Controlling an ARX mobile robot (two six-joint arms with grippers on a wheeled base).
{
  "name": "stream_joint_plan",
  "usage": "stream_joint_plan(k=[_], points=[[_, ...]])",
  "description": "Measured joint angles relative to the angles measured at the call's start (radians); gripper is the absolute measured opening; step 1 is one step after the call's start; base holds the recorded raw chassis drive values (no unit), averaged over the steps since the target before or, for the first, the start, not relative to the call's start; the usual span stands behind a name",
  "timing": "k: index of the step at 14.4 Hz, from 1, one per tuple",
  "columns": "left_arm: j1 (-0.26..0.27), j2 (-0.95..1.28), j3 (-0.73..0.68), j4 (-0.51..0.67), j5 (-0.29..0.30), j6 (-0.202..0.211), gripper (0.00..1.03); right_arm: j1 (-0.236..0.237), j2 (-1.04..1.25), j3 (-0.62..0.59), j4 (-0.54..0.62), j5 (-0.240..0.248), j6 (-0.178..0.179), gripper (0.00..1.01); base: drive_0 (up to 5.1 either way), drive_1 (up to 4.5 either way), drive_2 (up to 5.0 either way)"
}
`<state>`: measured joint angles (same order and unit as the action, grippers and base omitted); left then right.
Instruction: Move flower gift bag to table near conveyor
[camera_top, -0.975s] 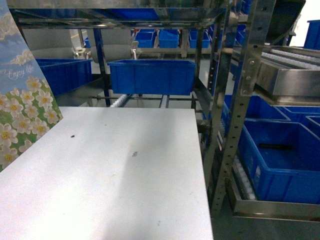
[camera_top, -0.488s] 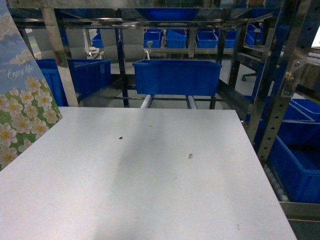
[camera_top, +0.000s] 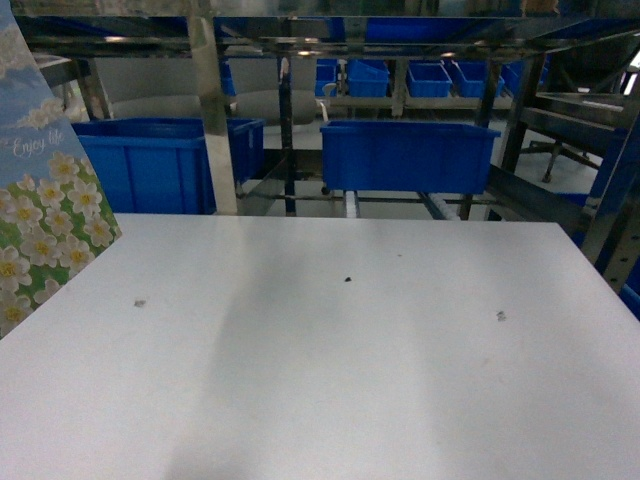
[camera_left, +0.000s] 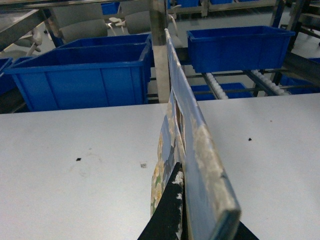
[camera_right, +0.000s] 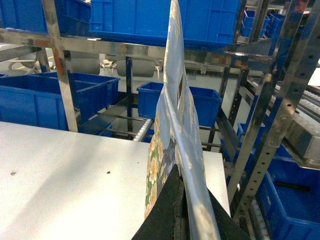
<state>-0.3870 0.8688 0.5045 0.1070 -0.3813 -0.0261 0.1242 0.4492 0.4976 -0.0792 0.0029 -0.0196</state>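
Observation:
The flower gift bag, sky-blue with white daisies and "Enjoy life", hangs at the far left of the head view over the table. No gripper shows in that view. In the left wrist view the bag is edge-on, and my left gripper is shut on its side edge with black fingers. The right wrist view also shows a bag edge, pinched in my shut right gripper. I cannot tell whether it is the same bag. The conveyor stands right behind the table.
Blue bins sit on the conveyor's white rollers just past the table's far edge. Steel rack posts and more blue bins stand off the table's right edge. Small dark specks mark the tabletop.
The head view has swung left: bins, rack posts and table marks slid rightward, and most of the right-hand rack left the frame. The bag stays at the left edge.

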Motion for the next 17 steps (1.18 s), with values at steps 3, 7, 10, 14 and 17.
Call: stream_joint_plan(k=[3, 7, 10, 14, 17], points=[[0.000, 0.000, 0.000, 0.002, 0.000, 0.000, 0.02, 0.000, -0.002, 0.000, 0.003, 0.000, 0.000, 0.02, -5.0, 2.48, 2.5], [0.000, 0.000, 0.000, 0.000, 0.000, 0.000, 0.02, 0.000, 0.000, 0.000, -0.002, 0.000, 0.000, 0.02, -5.0, 2.49, 2.5], [0.000, 0.000, 0.000, 0.000, 0.000, 0.000, 0.02, 0.000, 0.000, 0.000, -0.003, 0.000, 0.000, 0.02, -5.1, 2.39, 2.4], [0.001, 0.000, 0.000, 0.000, 0.000, 0.000, 0.02, 0.000, 0.000, 0.000, -0.002, 0.000, 0.000, 0.02, -3.7, 1.84, 1.8], [0.003, -0.001, 0.000, 0.000, -0.006, 0.000, 0.02, 0.000, 0.000, 0.000, -0.004, -0.005, 0.000, 0.02, 0.0, 0.00, 0.0]])
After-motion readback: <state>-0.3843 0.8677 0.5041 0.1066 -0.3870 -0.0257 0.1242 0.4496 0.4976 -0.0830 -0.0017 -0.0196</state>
